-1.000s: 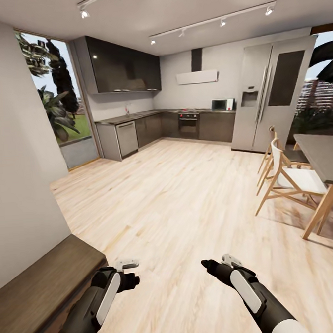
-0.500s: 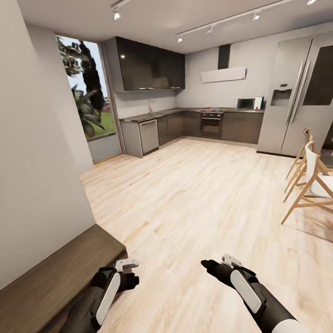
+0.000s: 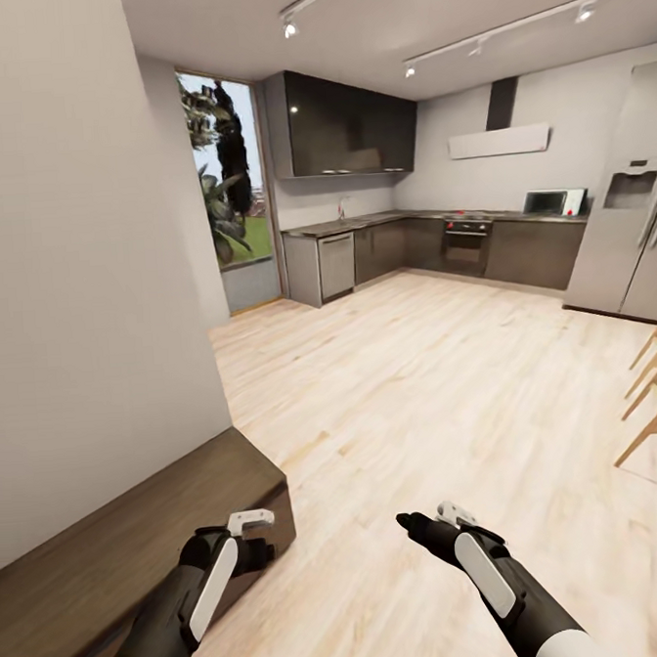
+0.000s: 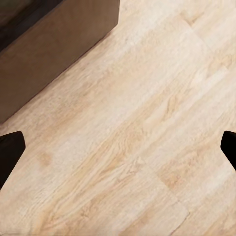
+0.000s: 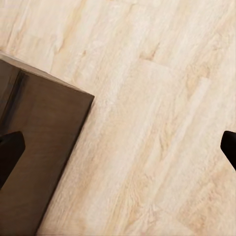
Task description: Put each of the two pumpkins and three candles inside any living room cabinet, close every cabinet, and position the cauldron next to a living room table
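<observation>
Head view: pale wood floor (image 3: 420, 381), dark cabinet (image 3: 109, 550) left, kitchen units (image 3: 440, 247) beyond.

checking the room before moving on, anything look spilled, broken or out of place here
Nothing stands out. The cabinet by the wall sits closed and square, the floor shows no spill or debris, and the kitchen units look shut. Both grippers, left and right, are open and hold nothing.

An open-plan home: pale wood plank flooring (image 3: 420, 381) runs to a corner kitchen of dark grey base units (image 3: 401, 250) and glossy dark wall cupboards (image 3: 349, 126), with a built-in black oven (image 3: 463, 245), a steel double-door fridge (image 3: 628, 239), a white microwave (image 3: 551, 201) and a tall garden window (image 3: 228, 184).
</observation>
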{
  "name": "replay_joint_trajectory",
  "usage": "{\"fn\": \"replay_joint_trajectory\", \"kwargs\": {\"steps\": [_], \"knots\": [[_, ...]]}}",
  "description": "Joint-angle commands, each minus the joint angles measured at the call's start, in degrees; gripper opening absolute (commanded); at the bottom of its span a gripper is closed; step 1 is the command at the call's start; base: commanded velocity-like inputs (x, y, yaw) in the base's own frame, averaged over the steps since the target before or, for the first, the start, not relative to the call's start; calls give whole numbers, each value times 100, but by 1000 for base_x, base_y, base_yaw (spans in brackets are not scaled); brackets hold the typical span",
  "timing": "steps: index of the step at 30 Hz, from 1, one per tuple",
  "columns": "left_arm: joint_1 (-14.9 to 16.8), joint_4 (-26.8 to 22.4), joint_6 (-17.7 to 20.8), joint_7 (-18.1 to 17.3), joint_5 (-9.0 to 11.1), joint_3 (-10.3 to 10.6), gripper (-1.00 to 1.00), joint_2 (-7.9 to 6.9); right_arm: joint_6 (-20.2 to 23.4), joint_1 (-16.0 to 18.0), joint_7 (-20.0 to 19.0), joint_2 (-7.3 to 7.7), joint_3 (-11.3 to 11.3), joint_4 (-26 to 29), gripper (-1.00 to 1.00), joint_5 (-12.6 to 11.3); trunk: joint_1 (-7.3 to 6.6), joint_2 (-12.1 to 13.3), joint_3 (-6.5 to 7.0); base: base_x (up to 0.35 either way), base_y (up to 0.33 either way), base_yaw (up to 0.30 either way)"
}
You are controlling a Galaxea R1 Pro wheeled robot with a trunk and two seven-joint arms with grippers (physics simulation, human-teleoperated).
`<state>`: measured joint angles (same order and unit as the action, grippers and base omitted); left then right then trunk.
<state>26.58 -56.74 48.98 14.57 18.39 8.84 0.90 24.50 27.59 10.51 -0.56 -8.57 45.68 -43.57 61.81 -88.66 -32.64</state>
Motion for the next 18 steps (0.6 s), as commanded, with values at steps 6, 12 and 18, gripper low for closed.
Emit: {"fn": "replay_joint_trajectory", "kwargs": {"steps": [6, 12, 18], "knots": [[5, 4, 15, 55, 59, 12, 100, 5, 11, 1, 56, 4, -13, 11, 100, -62, 0, -3, -6, 0, 0, 290], [5, 5, 15, 57, 59, 8, 100, -7, 11, 1, 56, 4, -13, 11, 100, -59, 0, -3, -6, 0, 0, 290], [5, 5, 15, 57, 59, 8, 100, -8, 12, 2, 56, 4, -13, 11, 100, -62, 0, -3, -6, 0, 0, 290]]}}
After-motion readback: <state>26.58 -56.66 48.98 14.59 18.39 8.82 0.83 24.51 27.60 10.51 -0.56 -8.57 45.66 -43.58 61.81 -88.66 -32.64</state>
